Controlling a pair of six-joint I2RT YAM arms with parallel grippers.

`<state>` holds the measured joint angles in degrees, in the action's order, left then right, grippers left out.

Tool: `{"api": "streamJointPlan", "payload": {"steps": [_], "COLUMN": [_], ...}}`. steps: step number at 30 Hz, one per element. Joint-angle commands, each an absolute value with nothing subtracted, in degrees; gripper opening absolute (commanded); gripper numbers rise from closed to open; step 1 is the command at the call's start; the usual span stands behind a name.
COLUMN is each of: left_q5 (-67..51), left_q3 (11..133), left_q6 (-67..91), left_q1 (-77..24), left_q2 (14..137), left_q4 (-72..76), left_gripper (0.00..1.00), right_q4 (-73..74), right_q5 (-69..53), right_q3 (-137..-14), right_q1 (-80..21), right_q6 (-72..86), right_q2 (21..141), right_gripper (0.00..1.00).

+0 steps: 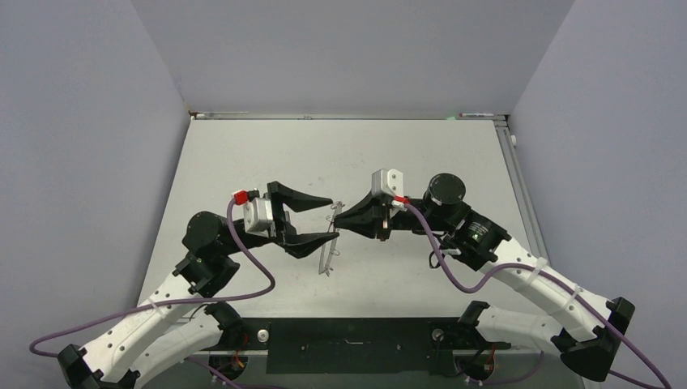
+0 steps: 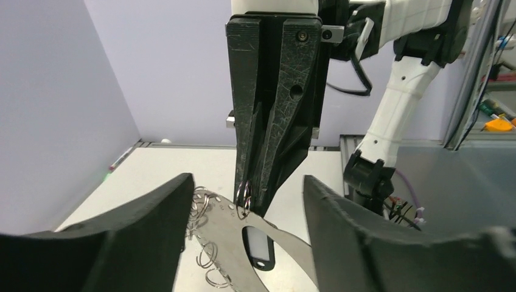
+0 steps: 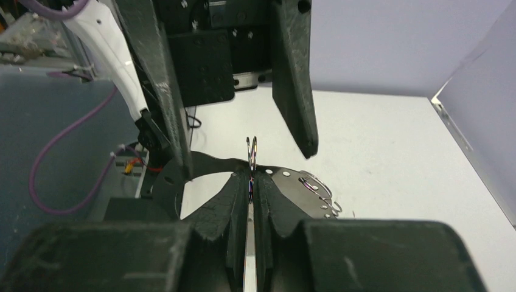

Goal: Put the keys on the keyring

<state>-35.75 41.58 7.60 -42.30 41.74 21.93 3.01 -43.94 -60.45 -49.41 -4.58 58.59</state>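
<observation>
Top external view: the keyring sits at the middle of the frame, seen edge-on as a thin grey line slanting down and to the left over the bench. Its lower end hangs clear of the bench. The right jaws come in from the right, their fingers pressed together on the top of the keyring. The left jaws come in from the left and stand spread, with one finger above the ring's top end and the other below it.

Left wrist view: the keyring lies low in the middle as a flat grey band. The right fingers reach down from the top and pinch a small wire loop on its rim. More loops fringe its left edge, close to the left-hand finger; contact cannot be judged.

Right wrist view: the closed fingers grip that loop, which stands upright at the centre.
</observation>
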Motion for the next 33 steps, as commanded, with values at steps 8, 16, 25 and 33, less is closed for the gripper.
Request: {"api": "streamJointPlan", "payload": {"steps": [8,16,25,33], "left_q5": [-40.0,-45.4,-49.6,-50.7], "left_q3": [50.0,50.1,49.6,49.8], "left_q6": [-8.3,-5.5,-1.1,1.1], "left_q1": [-35.3,-35.2,-35.3,-36.7], "left_q2": [39.4,42.8,46.1,49.3], "left_q4": [1.0,2.1,5.6,5.9], "left_gripper": [0.72,0.59,0.53,0.49], "right_q4": [36.4,45.2,44.6,42.9], "right_q5": [-36.6,-33.9,-35.0,-36.3], "right_q3": [-76.2,-81.7,-81.7,-81.4], "right_q1": [-47.3,-47.8,-49.4,-50.9], "right_q6": [-21.9,-23.2,-22.9,-22.8], "right_q2": [62.9,65.9,67.4,68.0], "right_gripper": [0.05,0.05,0.05,0.05]}}
